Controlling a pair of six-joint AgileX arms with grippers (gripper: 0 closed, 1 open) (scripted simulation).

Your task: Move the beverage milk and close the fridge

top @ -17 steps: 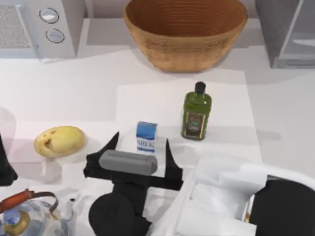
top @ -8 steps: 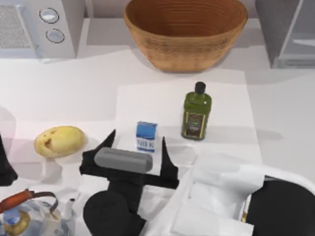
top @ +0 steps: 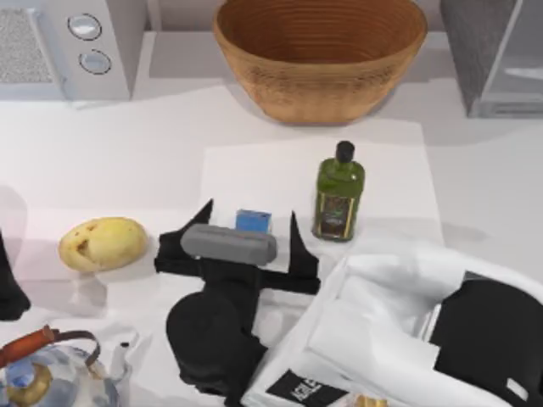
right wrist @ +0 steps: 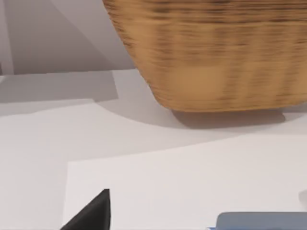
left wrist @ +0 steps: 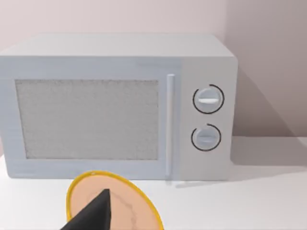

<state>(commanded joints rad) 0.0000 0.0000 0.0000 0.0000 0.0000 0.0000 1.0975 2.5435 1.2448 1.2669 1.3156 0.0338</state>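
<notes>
A white table under my two AgileX arms carries a paler white mat at its middle, with a blank pale wall behind, seen from the left wrist camera. A big woven basket stands at the table's far edge and serves as my landmark. To the basket's left sits a white microwave with two round knobs; to its right stands the grey speckled fridge, its pale framed door panel facing the table. On the mat, nearer me than the basket, is the milk, a small boxy carton whose blue top shows from above, its lower half hidden by my right gripper. That gripper hangs over the carton with its jaws spread wide, one black finger on either side and clear of it. A dark-green bottle with a black cap stands upright just to the milk's right. A yellow potato lies well to the basket's near left, and a kettle sits nearer still. My left arm rests at the table's left edge; whether its jaws are open I cannot tell.
</notes>
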